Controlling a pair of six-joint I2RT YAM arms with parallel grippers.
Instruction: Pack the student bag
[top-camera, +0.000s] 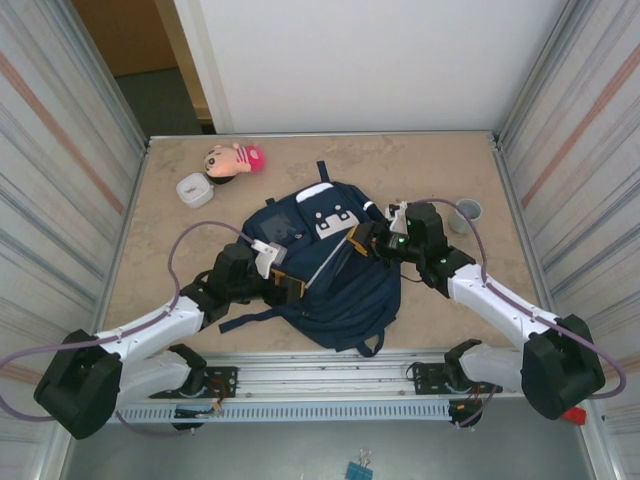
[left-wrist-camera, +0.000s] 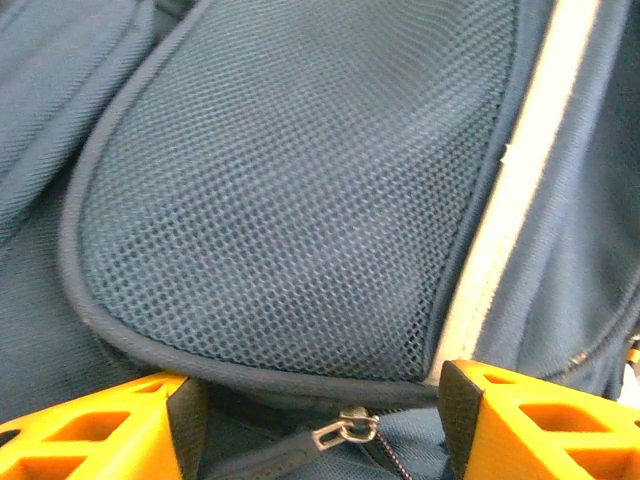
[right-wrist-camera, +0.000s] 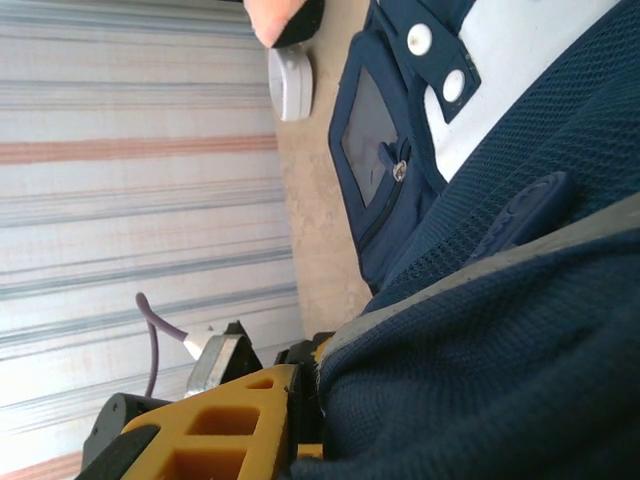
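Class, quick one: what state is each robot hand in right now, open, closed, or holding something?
Left hand: open around a zipper pull on the student bag, not gripping it.
Right hand: closed on the student bag's fabric.

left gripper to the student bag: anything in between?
Nothing visible. The left gripper stands open right at the student bag. The bag's zipper pull lies in the gap between the fingers, with the mesh pocket just beyond. No other object sits in between.
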